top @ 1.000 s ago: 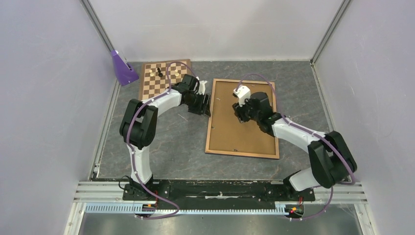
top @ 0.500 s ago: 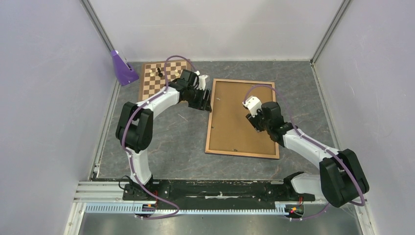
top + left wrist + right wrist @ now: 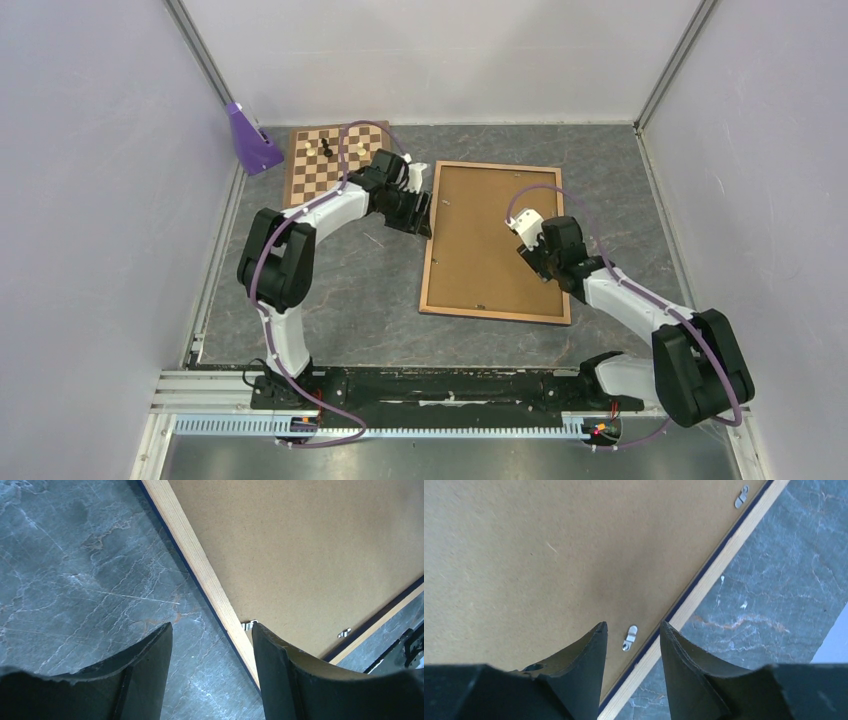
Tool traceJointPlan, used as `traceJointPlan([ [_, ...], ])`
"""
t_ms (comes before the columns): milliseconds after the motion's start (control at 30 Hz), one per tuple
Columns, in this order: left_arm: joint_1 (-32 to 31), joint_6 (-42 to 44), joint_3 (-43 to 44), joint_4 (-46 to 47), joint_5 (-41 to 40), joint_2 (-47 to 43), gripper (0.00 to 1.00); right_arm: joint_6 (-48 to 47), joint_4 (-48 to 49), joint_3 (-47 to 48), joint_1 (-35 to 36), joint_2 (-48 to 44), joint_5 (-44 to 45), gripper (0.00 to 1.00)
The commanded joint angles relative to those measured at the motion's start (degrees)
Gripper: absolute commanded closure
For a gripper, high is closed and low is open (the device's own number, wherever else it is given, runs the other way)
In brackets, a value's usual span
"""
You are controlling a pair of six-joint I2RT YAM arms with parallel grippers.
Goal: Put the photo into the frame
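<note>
The frame point(image 3: 495, 312) lies back up on the table, its light wood rail around a plain brown backing board point(image 3: 490, 235). The photo is hidden. My left gripper point(image 3: 421, 213) is open at the frame's left rail point(image 3: 200, 565); in the left wrist view the gripper point(image 3: 212, 630) straddles that rail, one finger over the table and one over the board. My right gripper point(image 3: 538, 265) hovers open near the frame's right rail point(image 3: 704, 587). In the right wrist view a small metal tab point(image 3: 629, 637) shows between the gripper's point(image 3: 631, 626) tips. Neither holds anything.
A chessboard point(image 3: 320, 165) with a few pieces lies at the back left, close behind my left arm. A purple object point(image 3: 250, 138) stands by the left wall. More metal tabs point(image 3: 248, 625) sit along the frame's inner edge. Walls enclose three sides.
My right gripper has moved from the board's upper middle toward the near right, to the frame's right rail. The left gripper has barely shifted beside the left rail.
</note>
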Motion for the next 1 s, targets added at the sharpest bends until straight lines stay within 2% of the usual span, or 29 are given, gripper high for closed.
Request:
traceJointPlan([
  [0, -1.1, 2.1, -1.2, 1.2, 0.1, -2.1, 0.34, -1.5, -0.4, -1.0, -1.0, -2.8, 2.1, 0.54],
  [267, -3.5, -0.8, -2.7, 2.2, -2.4, -2.0, 0.33, -1.6, -0.3, -2.0, -2.5, -4.2, 2.2, 0.54],
  [633, -6.5, -1.7, 2.3, 2.6, -14.8, 2.2, 0.36, -1.3, -0.8, -1.9, -4.0, -5.4, 1.4, 0.54],
  [867, -6.5, -2.8, 6.0, 2.6, -14.4, 6.6, 0.40, -1.3, -0.7, -1.7, -4.5, -5.2, 1.0, 0.54],
  [967, -6.5, -3.4, 6.6, 2.5, -13.7, 7.6, 0.46, -1.4, -0.5, -1.8, -4.8, -5.3, 0.8, 0.54],
])
